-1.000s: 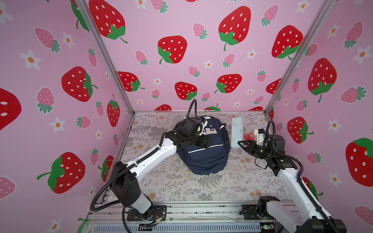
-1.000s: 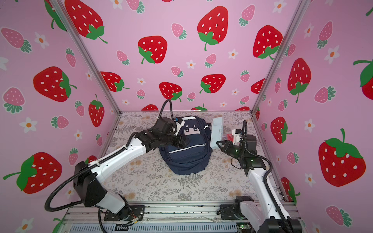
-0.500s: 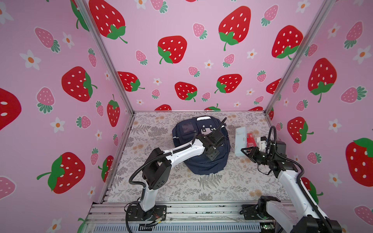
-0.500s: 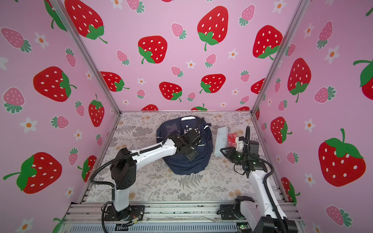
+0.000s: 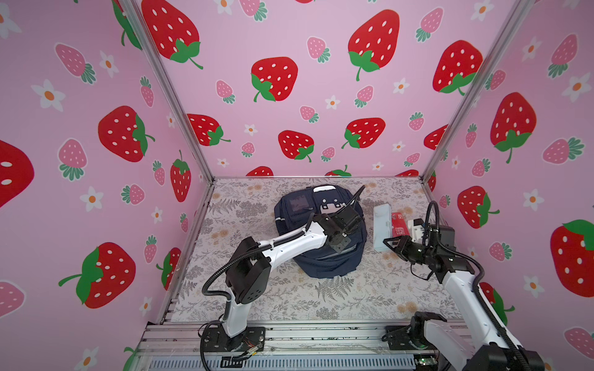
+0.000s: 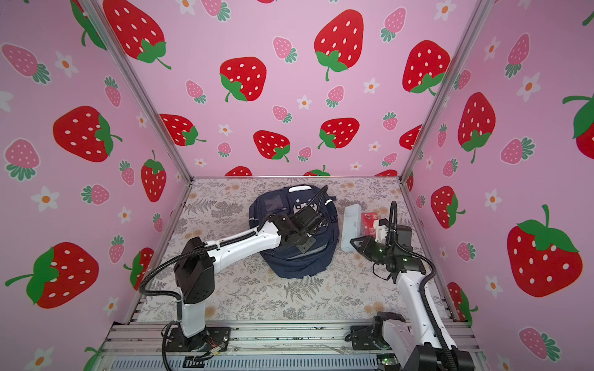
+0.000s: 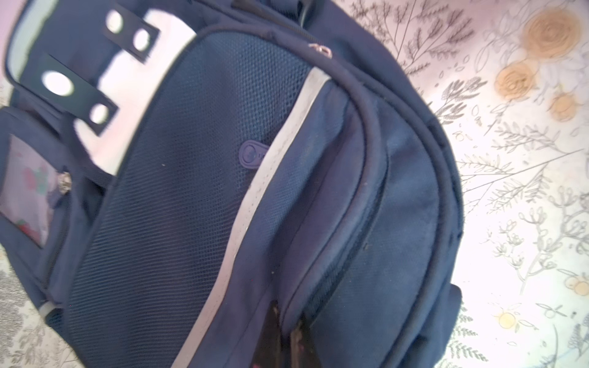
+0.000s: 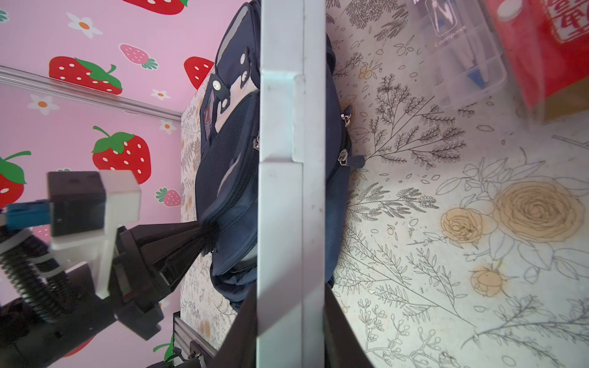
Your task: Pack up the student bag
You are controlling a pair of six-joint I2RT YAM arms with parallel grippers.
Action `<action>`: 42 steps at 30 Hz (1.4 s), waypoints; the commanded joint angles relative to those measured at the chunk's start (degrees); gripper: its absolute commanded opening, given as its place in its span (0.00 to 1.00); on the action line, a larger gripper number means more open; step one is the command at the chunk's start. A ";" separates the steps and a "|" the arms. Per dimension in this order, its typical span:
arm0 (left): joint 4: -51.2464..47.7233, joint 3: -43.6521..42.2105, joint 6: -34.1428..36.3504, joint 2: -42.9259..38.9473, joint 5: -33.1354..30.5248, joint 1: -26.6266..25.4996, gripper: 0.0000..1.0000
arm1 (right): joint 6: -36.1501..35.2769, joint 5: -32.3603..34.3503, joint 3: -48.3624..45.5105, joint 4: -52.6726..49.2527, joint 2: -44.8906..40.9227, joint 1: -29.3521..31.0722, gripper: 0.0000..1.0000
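The navy student bag (image 5: 328,266) (image 6: 289,266) lies flat on the floral table, its white patch (image 7: 134,79) at the far end. My left gripper (image 5: 344,246) (image 6: 303,245) (image 7: 287,318) is shut on a ridge of the bag's fabric beside a zip, on the near right part of its front. The right wrist view shows the pinch on the bag (image 8: 229,204) from the side. My right gripper (image 5: 390,244) (image 6: 353,241) (image 8: 290,286) is shut on the near end of a long pale blue case (image 5: 382,225) (image 8: 290,159), held just right of the bag.
A red carton (image 5: 398,225) (image 8: 548,47) lies right of the case, near the right wall. A clear plastic box (image 8: 462,47) sits beside it. Pink strawberry walls close in the left, back and right; the arm bases stand on the front rail (image 5: 321,340).
My left arm came down onto the bag's near right part, and the jaws closed on the fabric. My right gripper drew the case a little nearer.
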 commanded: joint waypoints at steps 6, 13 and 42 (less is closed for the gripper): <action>11.96 -3.73 1.57 -11.17 3.95 3.59 0.00 | -3.42 -2.91 1.50 -2.58 -1.27 0.46 0.03; 17.06 -8.60 -4.37 -16.12 23.75 11.85 0.00 | 0.52 -2.57 0.42 -0.58 -3.06 6.63 0.03; 23.79 -14.49 -1.58 -20.11 28.39 12.30 0.00 | 18.21 7.75 5.38 28.92 25.87 27.96 0.02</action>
